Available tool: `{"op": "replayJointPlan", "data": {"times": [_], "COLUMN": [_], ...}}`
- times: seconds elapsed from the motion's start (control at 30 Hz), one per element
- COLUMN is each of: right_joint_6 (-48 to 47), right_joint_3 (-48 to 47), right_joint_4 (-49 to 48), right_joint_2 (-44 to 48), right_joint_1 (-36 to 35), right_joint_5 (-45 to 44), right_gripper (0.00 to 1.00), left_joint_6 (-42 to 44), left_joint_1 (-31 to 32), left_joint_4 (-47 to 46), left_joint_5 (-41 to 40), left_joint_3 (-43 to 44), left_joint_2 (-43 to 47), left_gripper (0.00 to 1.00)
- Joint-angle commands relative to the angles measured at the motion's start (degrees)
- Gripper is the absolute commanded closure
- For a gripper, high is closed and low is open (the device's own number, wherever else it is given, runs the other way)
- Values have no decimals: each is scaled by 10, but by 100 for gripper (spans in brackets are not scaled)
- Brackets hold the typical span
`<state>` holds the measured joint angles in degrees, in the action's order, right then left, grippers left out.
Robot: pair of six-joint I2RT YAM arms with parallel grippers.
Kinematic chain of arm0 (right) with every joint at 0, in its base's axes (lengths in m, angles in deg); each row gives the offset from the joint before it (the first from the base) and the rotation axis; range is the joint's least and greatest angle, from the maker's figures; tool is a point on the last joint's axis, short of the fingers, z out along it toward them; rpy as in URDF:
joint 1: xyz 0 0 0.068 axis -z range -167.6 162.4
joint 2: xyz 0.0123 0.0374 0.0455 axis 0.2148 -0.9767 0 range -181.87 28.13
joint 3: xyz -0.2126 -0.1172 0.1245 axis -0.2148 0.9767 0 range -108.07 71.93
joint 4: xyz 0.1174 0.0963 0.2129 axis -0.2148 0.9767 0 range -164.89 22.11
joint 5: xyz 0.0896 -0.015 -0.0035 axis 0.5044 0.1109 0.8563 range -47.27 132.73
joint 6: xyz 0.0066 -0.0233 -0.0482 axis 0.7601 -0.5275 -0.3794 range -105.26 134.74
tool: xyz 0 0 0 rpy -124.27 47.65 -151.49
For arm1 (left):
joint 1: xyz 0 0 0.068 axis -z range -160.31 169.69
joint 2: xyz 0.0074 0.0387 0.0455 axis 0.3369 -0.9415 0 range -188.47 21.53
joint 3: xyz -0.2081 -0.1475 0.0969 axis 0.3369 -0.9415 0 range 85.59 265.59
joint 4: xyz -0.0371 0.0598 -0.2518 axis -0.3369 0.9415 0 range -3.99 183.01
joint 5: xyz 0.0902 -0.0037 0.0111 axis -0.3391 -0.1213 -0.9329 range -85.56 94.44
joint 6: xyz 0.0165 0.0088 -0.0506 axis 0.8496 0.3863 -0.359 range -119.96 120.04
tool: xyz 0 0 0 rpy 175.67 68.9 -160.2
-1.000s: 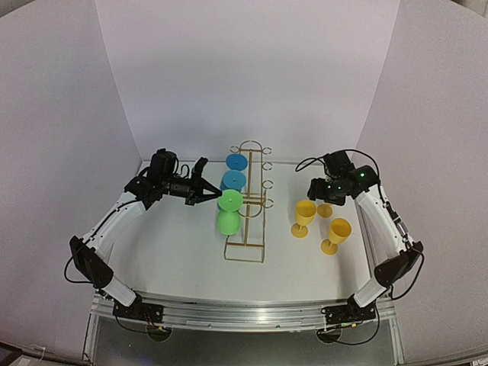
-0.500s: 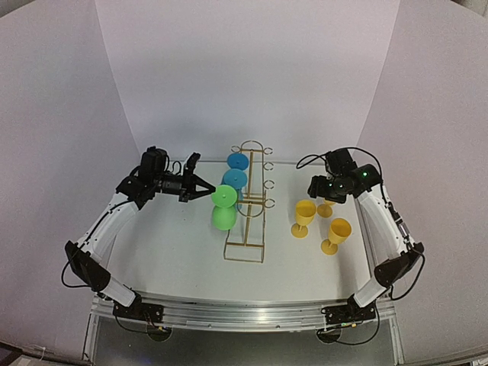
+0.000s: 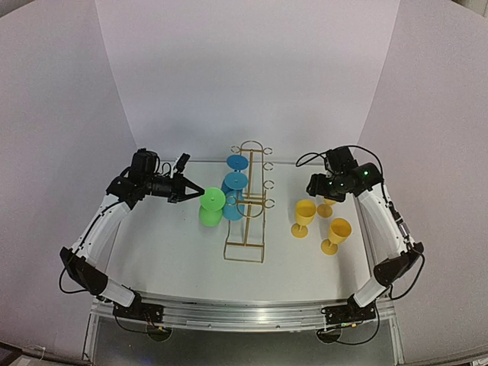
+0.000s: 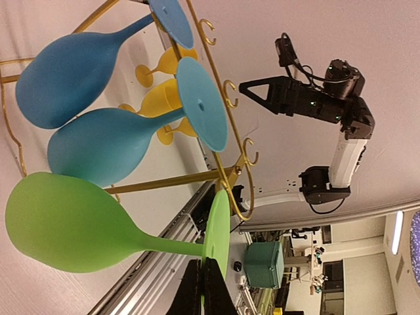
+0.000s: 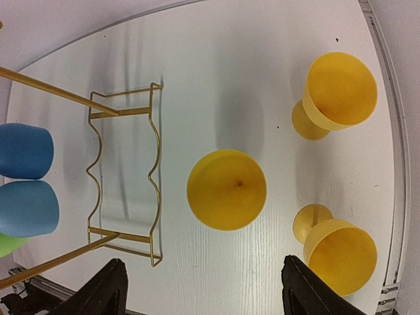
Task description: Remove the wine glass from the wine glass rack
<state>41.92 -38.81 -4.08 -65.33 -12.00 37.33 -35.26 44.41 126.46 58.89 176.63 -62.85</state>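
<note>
Left wrist view crops left pincer [image 4: 203,266], clamped on green wine glass [image 4: 72,223].

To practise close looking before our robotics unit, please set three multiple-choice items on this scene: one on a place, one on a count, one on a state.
1. Where do the yellow wine glasses stand?
A. On the table, on the right arm's side of the wine glass rack
B. Hanging on the rack
C. In a pincer

2. How many blue wine glasses hang on the rack?
A. One
B. Two
C. Four

3. The left pincer is:
A. open and empty
B. shut on the rack
C. shut on the foot of the green wine glass

Answers:
1 A: all three stand upright on the table beside the rack.
2 B: two blue glasses hang there.
3 C: the left wrist view shows the fingers pinching the green foot's edge.
</note>
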Motion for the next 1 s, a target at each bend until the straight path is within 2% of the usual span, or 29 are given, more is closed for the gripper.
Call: {"op": "replayJointPlan", "data": {"times": [0.0, 0.37, 0.53, 0.67, 0.73, 0.97], "right_joint_6": [7, 9, 11, 13, 16, 30], "right_joint_3": [-34, -66, -86, -116, -134, -216], "right_joint_4": [7, 7, 7, 5, 1, -36], "right_joint_2": [-3, -12, -16, -24, -29, -60], "right_joint_1": [2, 2, 1, -2, -7, -55], "right_joint_5": [21, 45, 49, 67, 73, 79], "right_gripper": [25, 26, 26, 27, 27, 28], "left_joint_6": [126, 329, 545, 717, 789, 1185], "left_joint_1": [-4, -4, -3, -3, -2, -3], "left_joint_4": [67, 153, 190, 185, 157, -5], "left_joint_5": [-37, -123, -224, -290, -315, -375], "left_joint_3": [13, 9, 17, -23, -61, -292], "left_joint_2": [43, 92, 130, 191, 235, 429], "left_gripper": [100, 100, 100, 100, 100, 100]}}
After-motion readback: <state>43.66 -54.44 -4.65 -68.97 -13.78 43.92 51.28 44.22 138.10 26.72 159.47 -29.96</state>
